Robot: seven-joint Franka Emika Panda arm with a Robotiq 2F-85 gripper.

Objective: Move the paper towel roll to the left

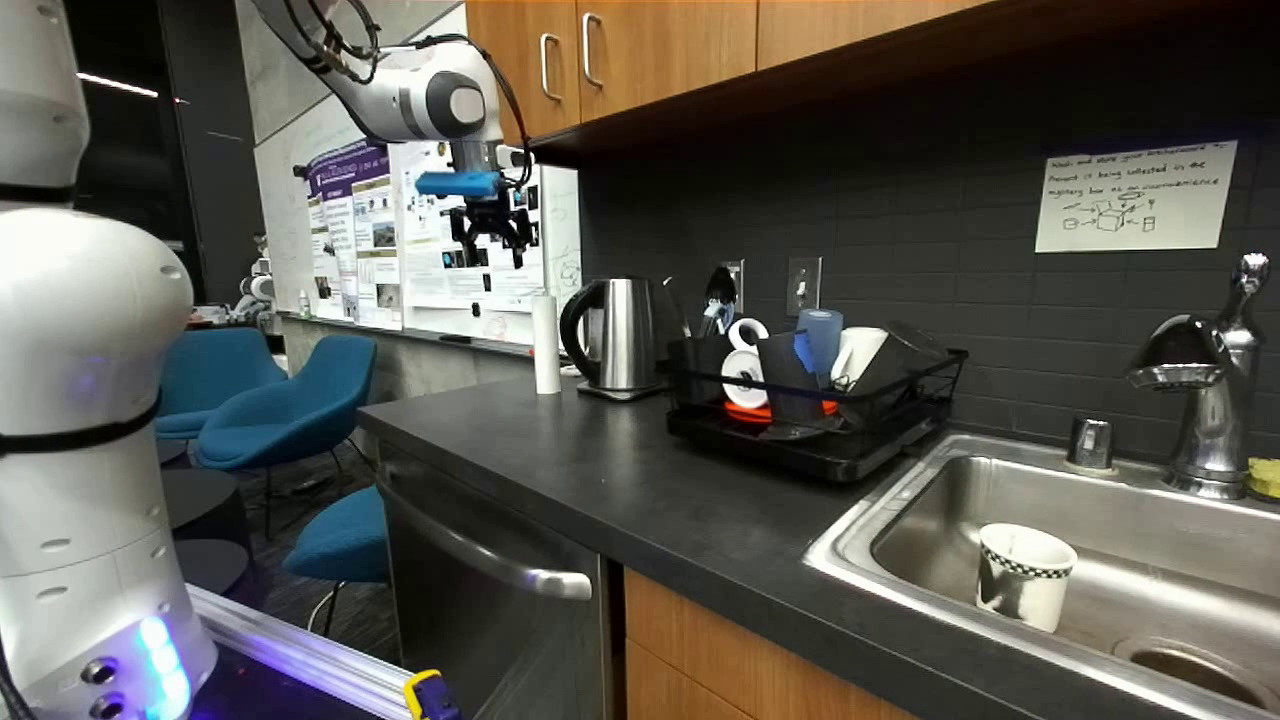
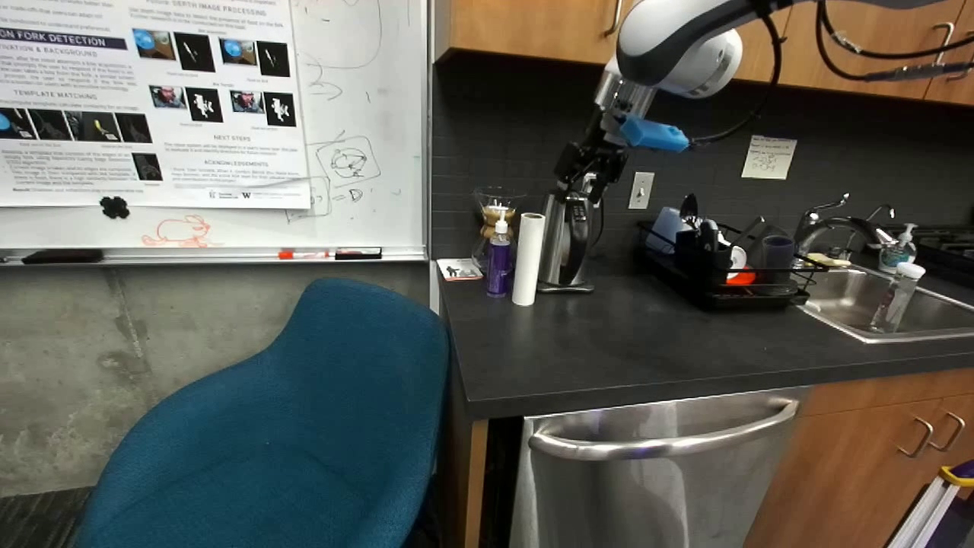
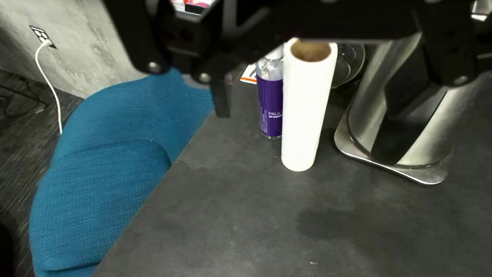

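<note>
- Hovering above the counter (image 2: pixel 639 350), the gripper (image 1: pixel 494 258) holds nothing, its jaws spread apart.
- The paper towel roll (image 3: pixel 305 107) stands upright, the purple bottle (image 2: pixel 498 265) just far-left of it, the kettle (image 1: pixel 625 335) just right.
- The gripper should straddle the roll squarely, then shift left past the bottle's near side.

White, rounded arm (image 1: pixel 385 105) with a dark grey joint cap (image 1: pixel 437 100), black bands (image 1: pixel 80 435), looping black cables (image 2: pixel 778 53), bright blue block (image 2: pixel 654 135) above an angular black gripper (image 1: pixel 492 252) with silvery screws (image 3: pixel 154 67), glowing blue strip (image 1: pixel 163 665) on the base (image 1: pixel 90 610) out past the worktop's front edge (image 1: pixel 620 548)
</note>
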